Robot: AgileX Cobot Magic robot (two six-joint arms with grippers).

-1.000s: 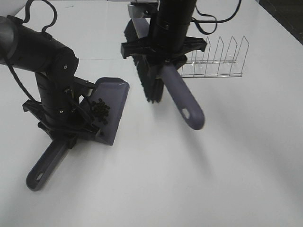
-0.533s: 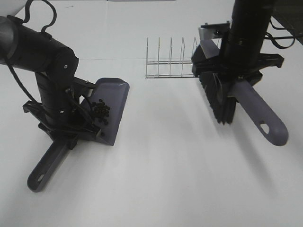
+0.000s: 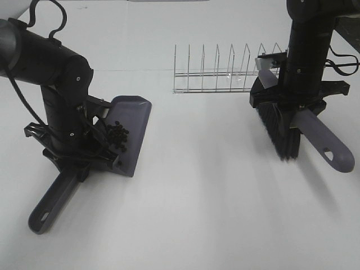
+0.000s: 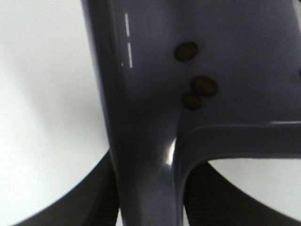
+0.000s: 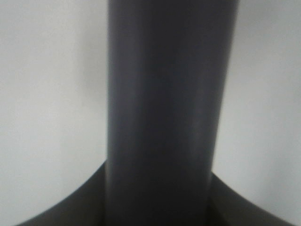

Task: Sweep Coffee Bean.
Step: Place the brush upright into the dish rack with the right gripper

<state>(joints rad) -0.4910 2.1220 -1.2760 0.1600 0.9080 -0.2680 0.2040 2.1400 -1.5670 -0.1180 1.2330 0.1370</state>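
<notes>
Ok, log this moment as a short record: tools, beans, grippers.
left gripper: shut on the dustpan's handle
dustpan: left side of the exterior view
coffee beans: clustered inside the dustpan
right gripper: shut on the brush's handle
brush: bristles down, right side, well apart from the dustpan
wire rack: at the back, between the arms

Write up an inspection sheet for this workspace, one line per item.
Surface: white table, no loose beans seen on it.
Job's things: coffee beans clustered in the purple dustpan; brush far to the right, bristles down.
Clutter: wire rack at the back.
Grippers: left gripper shut on the dustpan's handle; right gripper shut on the brush's handle.
Cables: black cable looped above the left arm; another by the right arm.
Surroundings: nothing seen.
</notes>
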